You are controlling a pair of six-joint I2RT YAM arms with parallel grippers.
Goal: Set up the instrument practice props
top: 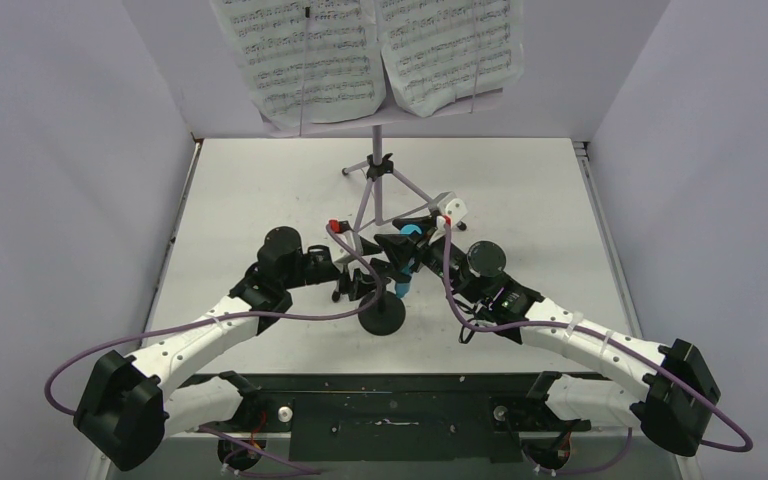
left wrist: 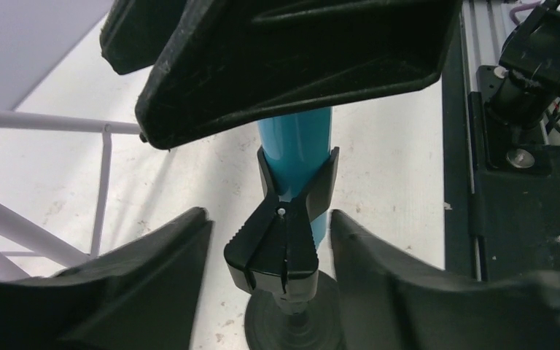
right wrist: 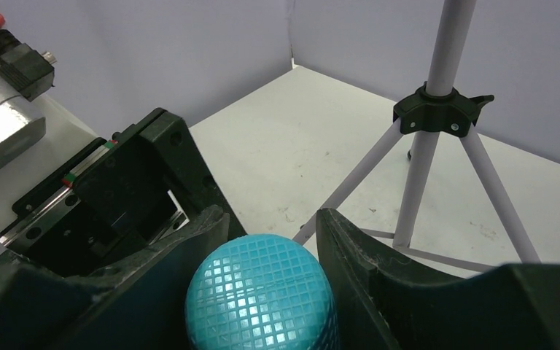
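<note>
Currently, we note the right gripper pinching the turquoise microphone, seated in the stand clip; the left gripper stands spread around that clip.

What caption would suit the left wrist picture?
Turquoise-blue toy microphone sitting in the small black mic stand clip, flanked by the open left gripper.

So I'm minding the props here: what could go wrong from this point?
The right gripper holds the microphone in the clip; a sideways push could tip the round-based mic stand. The music stand has legs close by that gripper, so a wide retreat might snag one.
</note>
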